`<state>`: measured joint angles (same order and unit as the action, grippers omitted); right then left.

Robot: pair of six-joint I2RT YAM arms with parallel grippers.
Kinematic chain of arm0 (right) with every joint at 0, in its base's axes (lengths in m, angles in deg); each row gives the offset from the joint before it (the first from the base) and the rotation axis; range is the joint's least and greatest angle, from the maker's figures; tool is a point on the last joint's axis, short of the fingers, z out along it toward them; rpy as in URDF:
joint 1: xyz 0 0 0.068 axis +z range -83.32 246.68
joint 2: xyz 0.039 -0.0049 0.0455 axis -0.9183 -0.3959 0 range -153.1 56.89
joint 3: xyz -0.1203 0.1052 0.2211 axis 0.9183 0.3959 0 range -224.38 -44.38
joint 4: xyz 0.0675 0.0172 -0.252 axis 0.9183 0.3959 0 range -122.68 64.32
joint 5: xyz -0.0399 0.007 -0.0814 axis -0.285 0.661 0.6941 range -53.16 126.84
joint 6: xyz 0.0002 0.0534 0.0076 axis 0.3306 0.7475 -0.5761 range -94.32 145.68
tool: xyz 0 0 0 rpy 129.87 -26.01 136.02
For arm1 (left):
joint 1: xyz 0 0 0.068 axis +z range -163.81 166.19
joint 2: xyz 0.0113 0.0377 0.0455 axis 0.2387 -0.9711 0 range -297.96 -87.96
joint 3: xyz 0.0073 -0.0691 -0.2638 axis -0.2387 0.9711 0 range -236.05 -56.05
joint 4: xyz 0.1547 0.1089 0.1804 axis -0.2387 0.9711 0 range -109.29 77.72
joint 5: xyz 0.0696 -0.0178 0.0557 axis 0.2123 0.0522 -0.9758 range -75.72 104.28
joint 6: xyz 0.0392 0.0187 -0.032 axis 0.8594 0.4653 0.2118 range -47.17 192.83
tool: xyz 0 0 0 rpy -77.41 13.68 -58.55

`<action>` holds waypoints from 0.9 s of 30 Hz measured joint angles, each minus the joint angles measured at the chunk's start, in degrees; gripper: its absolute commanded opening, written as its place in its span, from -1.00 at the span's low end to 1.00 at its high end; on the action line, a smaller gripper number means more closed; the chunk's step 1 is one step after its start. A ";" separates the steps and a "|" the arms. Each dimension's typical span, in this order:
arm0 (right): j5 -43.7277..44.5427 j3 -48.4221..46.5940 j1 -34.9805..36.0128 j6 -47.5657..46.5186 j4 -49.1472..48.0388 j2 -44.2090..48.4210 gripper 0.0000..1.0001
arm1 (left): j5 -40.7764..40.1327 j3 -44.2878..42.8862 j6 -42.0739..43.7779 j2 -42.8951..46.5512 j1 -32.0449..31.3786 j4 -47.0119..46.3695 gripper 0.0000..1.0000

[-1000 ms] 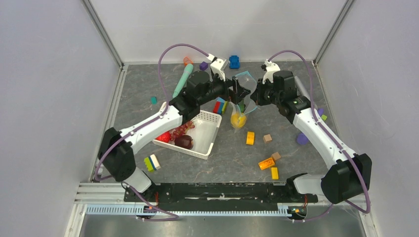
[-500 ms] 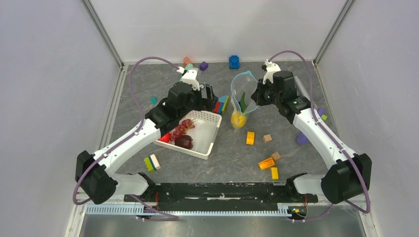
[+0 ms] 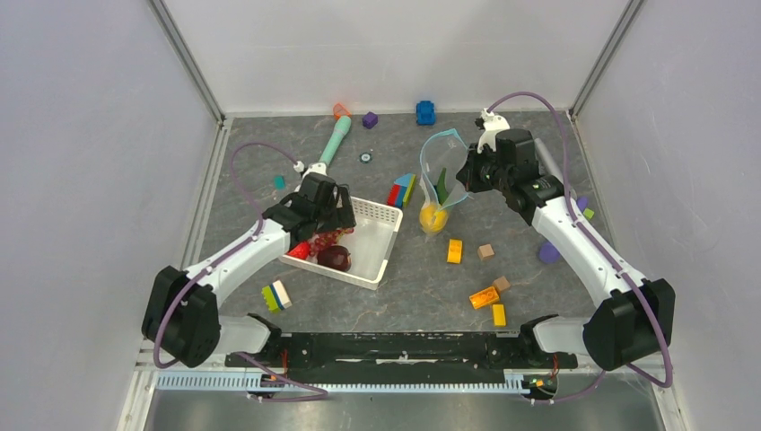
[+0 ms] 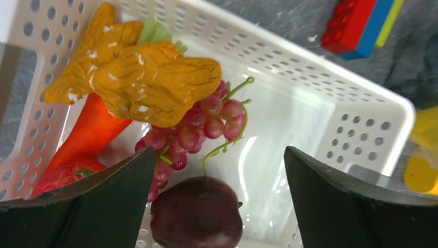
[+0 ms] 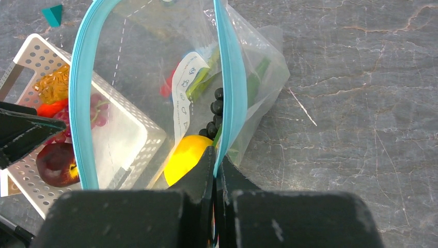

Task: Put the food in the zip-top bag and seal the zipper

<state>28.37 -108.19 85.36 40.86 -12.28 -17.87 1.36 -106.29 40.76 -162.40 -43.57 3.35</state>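
Observation:
The clear zip-top bag (image 3: 442, 175) hangs upright with its mouth spread wide. My right gripper (image 5: 216, 155) is shut on one side of the light-blue zipper (image 5: 231, 77), seen from above at the bag's right edge (image 3: 467, 177). A yellow fruit (image 5: 187, 155) and a green pod (image 3: 441, 187) lie inside the bag. My left gripper (image 4: 219, 170) stands open over the white mesh basket (image 4: 330, 93), holding nothing. Below it lie a dark maroon fruit (image 4: 196, 212), purple grapes (image 4: 199, 126), an orange carrot (image 4: 88, 134), a red fruit (image 4: 62, 175) and a golden-brown piece (image 4: 139, 77).
A teal marker-shaped toy (image 3: 332, 144) lies behind the basket. A red-blue-green block (image 3: 401, 190) sits between basket and bag. Orange and wooden blocks (image 3: 455, 250) are scattered right of centre. A blue toy (image 3: 425, 112) and a purple block (image 3: 370, 119) sit by the back wall.
My left arm has drawn back from the bag's mouth to the left and now hovers over the basket, still open. The right gripper and the bag have stayed put.

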 measured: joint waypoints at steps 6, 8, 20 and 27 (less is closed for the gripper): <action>0.17 0.00 0.00 -0.02 0.00 -0.31 -1.00 | 0.17 1.31 -0.94 -2.93 0.28 1.33 0.99; 0.17 0.00 0.00 -0.02 0.00 -0.48 -1.00 | 0.17 1.33 -0.94 -4.15 0.35 1.22 0.99; 0.20 0.00 0.00 -0.02 0.00 -1.22 -1.00 | 0.02 1.16 -1.01 -12.83 1.55 -2.75 0.72; 0.17 0.00 0.00 -0.04 0.00 -1.60 -1.00 | 0.13 -0.63 -1.01 -16.48 1.55 -4.61 0.11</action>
<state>28.54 -108.19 85.36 40.82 -12.28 -19.46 1.49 -106.92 39.75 -178.88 -42.01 -1.26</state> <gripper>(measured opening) 0.010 0.709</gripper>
